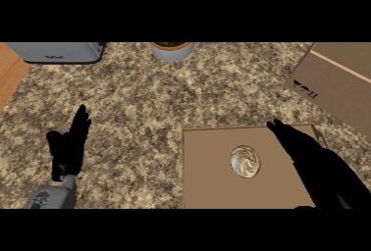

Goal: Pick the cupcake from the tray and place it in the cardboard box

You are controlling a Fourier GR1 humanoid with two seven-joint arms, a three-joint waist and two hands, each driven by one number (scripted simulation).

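We saw the right robot hand with fingers straight and apart, over the right side of the brown tray, just beside the cupcake. The cupcake stood upright near the tray's middle, top toward us, a pale cream swirl, oval and longer up the view. The left robot hand rested open at the left. The cardboard box sat at the far right on the speckled table, with a grey appliance and a pot at the far edge.
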